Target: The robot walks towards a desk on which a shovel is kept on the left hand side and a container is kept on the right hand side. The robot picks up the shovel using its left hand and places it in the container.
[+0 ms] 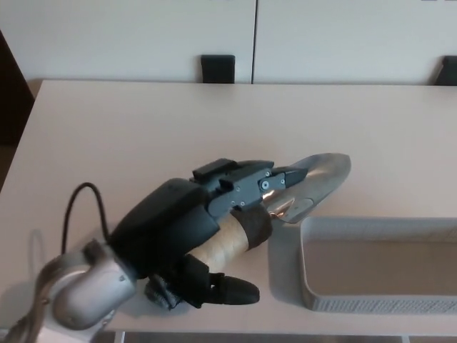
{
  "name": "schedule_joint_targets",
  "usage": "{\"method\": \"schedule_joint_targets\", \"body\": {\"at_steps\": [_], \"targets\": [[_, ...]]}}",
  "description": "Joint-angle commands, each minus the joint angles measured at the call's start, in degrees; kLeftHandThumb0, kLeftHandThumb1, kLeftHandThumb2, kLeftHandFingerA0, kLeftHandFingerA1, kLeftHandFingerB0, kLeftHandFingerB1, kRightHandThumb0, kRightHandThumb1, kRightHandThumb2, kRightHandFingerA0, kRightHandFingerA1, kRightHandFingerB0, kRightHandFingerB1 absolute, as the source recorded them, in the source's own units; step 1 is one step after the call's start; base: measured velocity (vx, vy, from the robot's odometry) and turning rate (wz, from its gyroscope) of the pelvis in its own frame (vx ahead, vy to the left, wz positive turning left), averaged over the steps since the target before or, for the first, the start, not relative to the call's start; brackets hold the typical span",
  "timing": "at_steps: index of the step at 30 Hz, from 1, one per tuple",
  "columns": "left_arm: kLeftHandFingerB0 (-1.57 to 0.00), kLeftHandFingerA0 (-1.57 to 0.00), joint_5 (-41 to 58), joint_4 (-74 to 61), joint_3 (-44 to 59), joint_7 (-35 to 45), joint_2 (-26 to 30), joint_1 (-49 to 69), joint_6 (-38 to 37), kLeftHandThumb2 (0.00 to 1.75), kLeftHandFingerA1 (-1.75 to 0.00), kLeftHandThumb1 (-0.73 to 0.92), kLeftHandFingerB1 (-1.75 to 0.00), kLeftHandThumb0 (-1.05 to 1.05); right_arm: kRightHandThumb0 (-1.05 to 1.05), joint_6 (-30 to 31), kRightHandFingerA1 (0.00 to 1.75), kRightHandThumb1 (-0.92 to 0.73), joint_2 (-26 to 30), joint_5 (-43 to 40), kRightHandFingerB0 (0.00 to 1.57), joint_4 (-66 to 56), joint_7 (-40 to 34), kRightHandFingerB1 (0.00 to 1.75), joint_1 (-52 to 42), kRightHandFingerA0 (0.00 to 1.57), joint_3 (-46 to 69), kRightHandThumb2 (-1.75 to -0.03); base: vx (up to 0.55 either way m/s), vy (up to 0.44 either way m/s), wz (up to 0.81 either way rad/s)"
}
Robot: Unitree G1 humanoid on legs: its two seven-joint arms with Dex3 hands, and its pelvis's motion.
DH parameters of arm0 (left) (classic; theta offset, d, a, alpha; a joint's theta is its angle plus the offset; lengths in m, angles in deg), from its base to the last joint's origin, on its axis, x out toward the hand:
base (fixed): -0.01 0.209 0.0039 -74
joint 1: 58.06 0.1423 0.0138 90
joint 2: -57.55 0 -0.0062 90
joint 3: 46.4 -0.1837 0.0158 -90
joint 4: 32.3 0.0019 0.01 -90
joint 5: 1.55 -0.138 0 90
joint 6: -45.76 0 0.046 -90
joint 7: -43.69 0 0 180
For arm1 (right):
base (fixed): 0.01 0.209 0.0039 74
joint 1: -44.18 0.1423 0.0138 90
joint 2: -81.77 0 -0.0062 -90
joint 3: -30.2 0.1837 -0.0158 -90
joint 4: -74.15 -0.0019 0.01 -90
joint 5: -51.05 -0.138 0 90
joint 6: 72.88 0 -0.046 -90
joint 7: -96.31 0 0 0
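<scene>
My black left hand (203, 221) lies over the shovel (285, 196), fingers (253, 182) above and thumb (232, 289) below its pale, tape-wrapped handle, closing round it without a firm clasp. The shiny, scooped metal blade rests on the smooth beige tabletop (143, 128), just beside the grey, rounded-rim plastic container (285, 275) at the near right.

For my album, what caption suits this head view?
Robot's left hand closing around the shovel handle on the desk, beside the grey container.
</scene>
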Motion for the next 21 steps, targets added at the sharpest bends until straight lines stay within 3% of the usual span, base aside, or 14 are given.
{"method": "schedule_joint_targets", "body": {"at_steps": [1, 9, 10, 11, 12, 13, 14, 15, 21], "targets": [[-0.08, -0.05, -36.2, 22.6, -13.1, -19.1, -2.3, -6.8, 22.7, 0.71, -0.31, 0.4, -0.25, -0.61, -0.46, -2.1, 0.41, -0.63, 2.5, 2.9, 0.13, 0.9, -2.1, 0.32, 1.3, 0.22, 1.6, -0.6, 0.0, 0.0, 0.0], [-0.1, -0.05, -37.0, 23.4, -14.8, -19.7, -3.3, -7.0, 25.5, 0.69, -0.32, 0.4, -0.27, -0.6, -0.46, -0.5, 0.4, -0.64, 3.0, 4.6, 0.12, -0.5, -3.3, 0.31, 0.5, 0.21, 1.9, -0.6, 0.0, 0.0, 0.0], [-0.09, -0.06, -37.2, 23.5, -15.0, -19.9, -3.3, -7.1, 25.8, 0.69, -0.34, 0.41, -0.27, -0.59, -0.51, -0.8, 0.47, -0.52, 2.9, 4.6, 0.1, 0.0, -3.4, 0.41, 0.6, 0.17, 1.9, -0.76, 0.0, 0.0, 0.0], [-0.09, -0.06, -37.5, 23.6, -15.1, -20.1, -3.3, -7.2, 26.0, 0.69, -0.34, 0.41, -0.27, -0.59, -0.51, -1.3, 0.47, -0.52, 2.8, 4.7, 0.1, 0.6, -3.6, 0.41, 0.8, 0.17, 1.9, -0.76, 0.0, 0.0, 0.0], [-0.09, -0.07, -37.8, 23.6, -15.3, -20.7, -3.3, -7.1, 26.2, 0.68, -0.35, 0.42, -0.28, -0.59, -0.46, -2.4, 0.43, -0.64, 2.6, 4.7, 0.13, 1.7, -3.8, 0.32, 1.1, 0.22, 1.9, -0.6, 0.0, 0.0, 0.0], [-0.1, -0.06, -38.4, 23.5, -15.5, -21.0, -3.4, -7.0, 26.8, 0.69, -0.33, 0.41, -0.28, -0.6, -0.51, -1.8, 0.48, -0.51, 2.6, 4.8, 0.11, 1.1, -3.9, 0.41, 0.9, 0.17, 1.8, -0.76, 0.0, 0.0, 0.0], [-0.12, 0.0, -39.0, 23.9, -15.8, -21.7, -3.4, -7.2, 27.1, 0.73, -0.35, 0.37, -0.35, -0.59, -0.44, -0.2, 0.4, -0.64, 2.3, 4.5, 0.13, -0.6, -3.8, 0.31, 0.1, 0.22, 1.8, -0.6, 0.0, 0.0, 0.0], [0.0, -0.01, -39.8, 24.0, -15.9, -23.9, -3.8, -6.7, 27.7, 0.86, -0.48, 0.28, -0.46, -0.31, -0.45, -2.1, 0.41, -0.64, 2.3, 4.9, 0.13, 0.9, -4.1, 0.31, 0.4, 0.23, 1.6, -0.6, 0.0, 0.0, 0.0], [0.0, 0.0, -43.7, 23.2, -16.8, -28.5, -3.8, -5.7, 29.7, 0.88, -0.47, 0.31, -0.46, -0.32, -0.46, -1.8, 0.41, -0.62, 2.4, 5.7, 0.15, 1.1, -4.4, 0.31, 0.4, 0.25, 1.5, -0.6, 0.0, 0.0, 0.0]]}}
